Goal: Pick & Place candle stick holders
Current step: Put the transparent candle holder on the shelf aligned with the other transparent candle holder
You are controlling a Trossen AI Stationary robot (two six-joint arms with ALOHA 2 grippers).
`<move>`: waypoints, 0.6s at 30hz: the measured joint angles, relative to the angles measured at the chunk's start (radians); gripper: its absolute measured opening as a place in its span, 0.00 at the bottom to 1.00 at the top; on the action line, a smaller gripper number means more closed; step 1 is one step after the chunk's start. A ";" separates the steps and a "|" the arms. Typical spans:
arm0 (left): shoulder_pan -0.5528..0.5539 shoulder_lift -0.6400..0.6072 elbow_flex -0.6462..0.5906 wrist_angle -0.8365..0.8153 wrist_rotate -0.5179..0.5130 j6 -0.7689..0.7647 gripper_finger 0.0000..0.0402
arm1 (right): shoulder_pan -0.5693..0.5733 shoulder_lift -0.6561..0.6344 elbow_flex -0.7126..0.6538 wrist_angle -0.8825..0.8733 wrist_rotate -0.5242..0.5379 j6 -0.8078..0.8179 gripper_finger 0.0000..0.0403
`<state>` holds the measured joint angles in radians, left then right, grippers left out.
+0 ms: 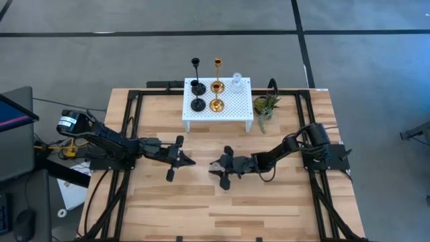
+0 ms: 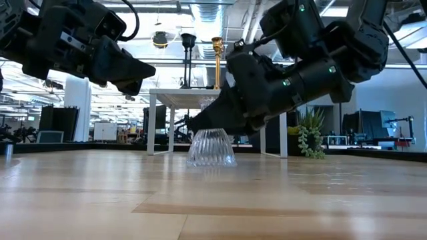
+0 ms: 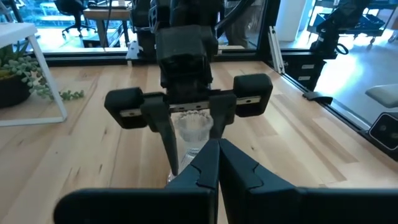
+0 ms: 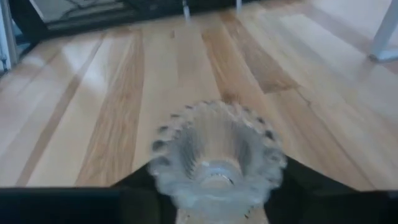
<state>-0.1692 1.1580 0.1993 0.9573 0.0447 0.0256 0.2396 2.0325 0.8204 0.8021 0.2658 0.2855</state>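
Note:
A clear glass candle stick holder (image 2: 211,148) stands upright with its fluted base on the table's middle. My right gripper (image 1: 216,165) is closing on it; it also shows in the right wrist view (image 4: 217,155) and the left wrist view (image 3: 191,127). My left gripper (image 1: 191,161) is shut and empty, just left of it and above the table (image 2: 137,70). On the white perforated stand (image 1: 218,115) stand two black holders (image 1: 197,87), two gold ones (image 1: 217,86) and one clear glass one (image 1: 236,83). My right gripper is closing its two fingers around the holder's narrow upper part (image 4: 216,173), just above the flared base. The fingers slant down from the table's right side. The holder is upright, its base (image 2: 211,159) on the table.
A small green potted plant (image 1: 266,107) stands right of the stand. Dark frame rails (image 1: 131,121) run along the table's left and right sides. Bare wood (image 1: 222,208) lies between the grippers and the near edge.

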 joint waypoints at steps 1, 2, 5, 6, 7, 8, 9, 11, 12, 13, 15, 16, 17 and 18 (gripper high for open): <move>0.000 0.000 0.000 0.000 0.000 -0.003 0.01 | 0.000 -0.002 0.001 0.006 0.002 -0.001 0.36; 0.000 0.000 0.000 0.000 0.000 -0.004 0.01 | 0.000 -0.004 0.002 0.011 0.004 0.000 0.32; 0.000 0.000 0.000 0.000 0.000 -0.004 0.01 | -0.001 -0.005 0.003 0.009 0.001 -0.007 0.28; 0.000 0.000 0.000 0.000 0.000 -0.004 0.01 | -0.001 -0.011 0.003 0.000 0.000 -0.008 0.28; 0.000 0.000 0.000 0.000 0.000 -0.004 0.01 | -0.001 -0.027 0.002 -0.032 -0.005 -0.008 0.28; 0.000 0.000 0.000 0.000 0.000 -0.004 0.01 | 0.000 -0.043 0.000 -0.065 -0.006 -0.008 0.28; 0.000 0.000 0.000 0.000 0.000 -0.004 0.01 | 0.000 -0.062 0.000 -0.102 -0.005 -0.008 0.28; 0.000 0.000 0.001 0.000 0.000 -0.004 0.01 | 0.000 -0.120 -0.002 -0.209 -0.003 -0.008 0.28; 0.000 0.000 0.001 0.000 0.000 -0.004 0.01 | 0.000 -0.149 -0.003 -0.247 0.003 -0.012 0.28; 0.000 0.000 0.001 0.000 0.000 -0.004 0.01 | 0.001 -0.179 -0.003 -0.272 0.020 -0.023 0.28; 0.000 0.000 0.001 0.000 0.000 -0.004 0.01 | 0.001 -0.242 -0.003 -0.304 0.059 -0.045 0.28; 0.000 0.000 0.001 0.000 0.000 -0.004 0.01 | 0.000 -0.273 -0.003 -0.322 0.071 -0.056 0.28; 0.000 0.000 0.001 0.000 0.000 -0.004 0.01 | -0.004 -0.305 -0.003 -0.335 0.076 -0.068 0.28; 0.000 0.000 0.001 0.000 0.000 -0.004 0.01 | -0.008 -0.336 -0.002 -0.349 0.076 -0.080 0.28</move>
<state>-0.1692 1.1584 0.2001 0.9573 0.0448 0.0214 0.2320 1.6968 0.8181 0.4532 0.3421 0.2055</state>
